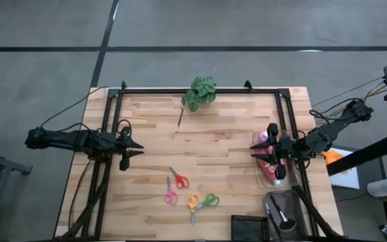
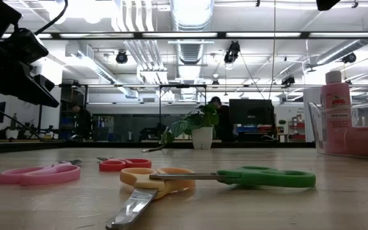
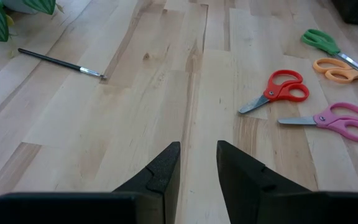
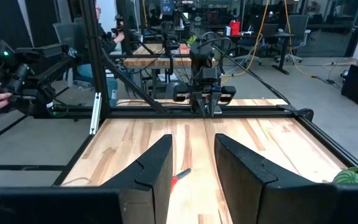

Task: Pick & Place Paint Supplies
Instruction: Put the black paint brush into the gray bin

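Observation:
A thin dark-handled brush lies flat on the wooden table near the green plant; it also shows in the left wrist view. Pink and red squeeze bottles stand in a clear bin at the right edge, and one pink bottle with a white cap shows in the low view. My right gripper hovers above that bin, level and open, with nothing between its fingers. My left gripper waits open over the table's left side.
Red, pink, orange and green scissors lie near the table's front middle. A clear container with dark-handled tools and a black box stand at the near right. A black frame rims the table.

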Motion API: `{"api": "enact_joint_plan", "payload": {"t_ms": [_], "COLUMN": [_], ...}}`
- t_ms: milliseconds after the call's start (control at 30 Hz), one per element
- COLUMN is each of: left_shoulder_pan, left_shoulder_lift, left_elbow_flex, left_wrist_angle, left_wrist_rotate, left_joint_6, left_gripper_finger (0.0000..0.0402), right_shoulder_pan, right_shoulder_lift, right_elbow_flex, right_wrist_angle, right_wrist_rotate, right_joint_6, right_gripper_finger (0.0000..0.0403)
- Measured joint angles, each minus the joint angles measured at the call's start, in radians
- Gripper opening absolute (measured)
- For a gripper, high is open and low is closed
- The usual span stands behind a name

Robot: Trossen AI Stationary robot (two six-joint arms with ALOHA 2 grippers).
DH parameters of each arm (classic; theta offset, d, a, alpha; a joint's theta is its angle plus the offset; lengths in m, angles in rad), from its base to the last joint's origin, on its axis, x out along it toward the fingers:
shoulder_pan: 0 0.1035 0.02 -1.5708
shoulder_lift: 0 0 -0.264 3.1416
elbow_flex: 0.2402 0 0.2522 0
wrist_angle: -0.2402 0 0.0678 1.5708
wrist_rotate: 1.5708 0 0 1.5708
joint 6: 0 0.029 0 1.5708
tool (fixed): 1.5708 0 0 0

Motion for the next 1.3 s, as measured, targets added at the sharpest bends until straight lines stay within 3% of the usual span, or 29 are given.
{"api": "enact_joint_plan", "payload": {"t_ms": [267, 567, 700, 833, 967, 1133, 1200, 1300], "left_shoulder_pan": [0.0, 0.0, 0.0, 0.014, 0.053, 0.178, 0.269, 0.452], "left_shoulder_lift": [0.0, 0.012, 0.011, 0.05, 0.158, 0.393, 0.502, 0.673], "left_elbow_flex": [0.0, 0.0, -0.002, 0.03, 0.125, 0.304, 0.384, 0.502], "left_wrist_angle": [0.032, 0.495, 0.535, 0.578, 0.528, 0.376, 0.28, 0.191], "left_wrist_rotate": [-0.077, -0.104, -0.159, -0.21, -0.21, -0.2, -0.135, 0.061], "left_joint_6": [0.004, -0.009, -0.14, -0.149, -0.156, -0.271, -0.326, -0.387], "left_gripper_finger": [0.0106, 0.0106, 0.0106, 0.0106, 0.0106, 0.0106, 0.0106, 0.0106], "right_shoulder_pan": [0.0, 0.0, 0.0, 0.0, 0.0, 0.0, 0.0, 0.0], "right_shoulder_lift": [0.0, 0.0, 0.0, 0.0, 0.0, 0.0, 0.0, 0.0], "right_elbow_flex": [0.0, 0.0, 0.0, 0.0, -0.002, -0.002, -0.002, -0.003], "right_wrist_angle": [0.0, 0.0, 0.0, 0.0, 0.0, 0.0, 0.0, 0.0], "right_wrist_rotate": [0.0, 0.0, 0.0, 0.0, 0.0, 0.0, 0.0, 0.0], "right_joint_6": [0.0, 0.0, 0.0, 0.0, 0.0, 0.0, 0.0, 0.0], "right_gripper_finger": [0.0116, 0.0116, 0.0116, 0.0116, 0.0116, 0.0116, 0.0116, 0.0116]}}
